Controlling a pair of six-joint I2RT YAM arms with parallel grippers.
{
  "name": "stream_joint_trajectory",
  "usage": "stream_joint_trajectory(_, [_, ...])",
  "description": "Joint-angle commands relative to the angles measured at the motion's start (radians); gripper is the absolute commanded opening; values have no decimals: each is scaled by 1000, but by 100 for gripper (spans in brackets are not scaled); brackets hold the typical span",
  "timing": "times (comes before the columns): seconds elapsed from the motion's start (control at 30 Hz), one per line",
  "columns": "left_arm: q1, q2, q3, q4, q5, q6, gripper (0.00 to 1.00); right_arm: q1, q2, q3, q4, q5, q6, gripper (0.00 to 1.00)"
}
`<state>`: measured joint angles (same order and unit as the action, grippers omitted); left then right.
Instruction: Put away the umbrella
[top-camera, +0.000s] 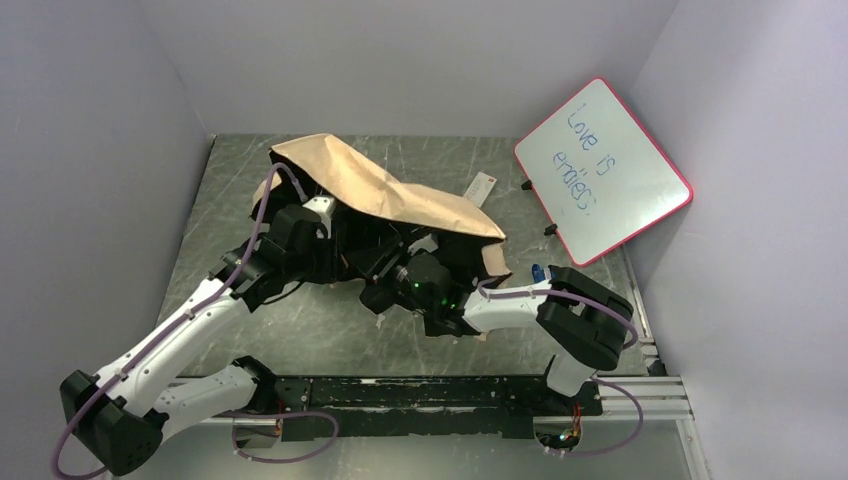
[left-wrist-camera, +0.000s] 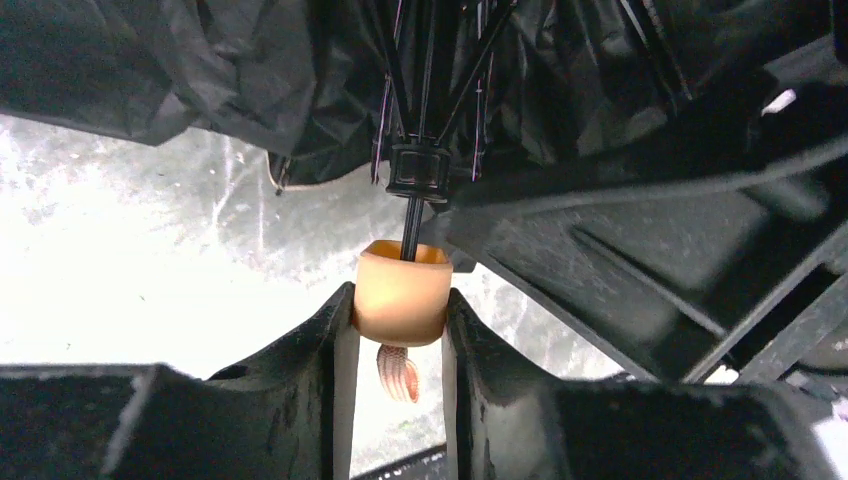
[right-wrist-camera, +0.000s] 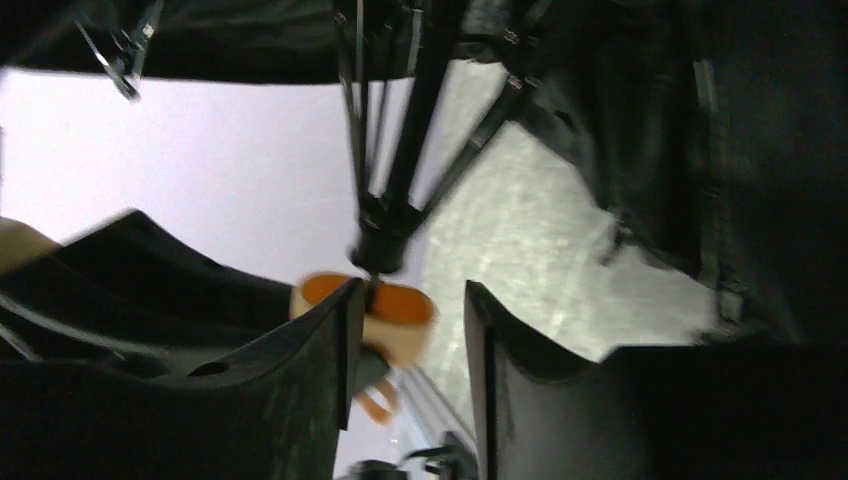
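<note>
Umbrella (top-camera: 390, 195), half-open and tan side up, sprawls over the middle of the table (top-camera: 300, 330), beyond both your wrists. Your left gripper (left-wrist-camera: 398, 305) is clamped on its orange handle (left-wrist-camera: 402, 290), and the shaft (left-wrist-camera: 412, 225) runs straight away from the jaws to the runner (left-wrist-camera: 418, 170). Your right gripper (right-wrist-camera: 408, 300) hangs spread and empty just short of that runner, so it is probably the arm to slide it.

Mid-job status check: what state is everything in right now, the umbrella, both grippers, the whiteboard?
umbrella: partly open, canopy slumped beyond both wrists.
left gripper: shut on the handle.
right gripper: open, fingers apart with nothing between them.
whiteboard: propped up tilted, written on.
</note>
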<state>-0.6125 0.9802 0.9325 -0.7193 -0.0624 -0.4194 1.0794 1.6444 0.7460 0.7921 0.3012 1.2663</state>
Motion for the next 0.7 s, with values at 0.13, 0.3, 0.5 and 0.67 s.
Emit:
stream_joint_trajectory(0.13, [18, 54, -65, 214, -114, -35, 5, -17, -69, -121, -60, 22, -47, 56])
stream_joint_trajectory(0.3, [17, 106, -95, 258, -97, -32, 5, -16, -113, -205, -84, 47, -52, 58])
stream_joint_trajectory(0.5, [17, 135, -155, 302, -36, -26, 52, -16, -232, -243, -234, 69, -197, 59])
stream_joint_trajectory(0.67, [17, 96, -175, 283, -38, -13, 71, -12, -383, -272, -434, 84, -304, 62])
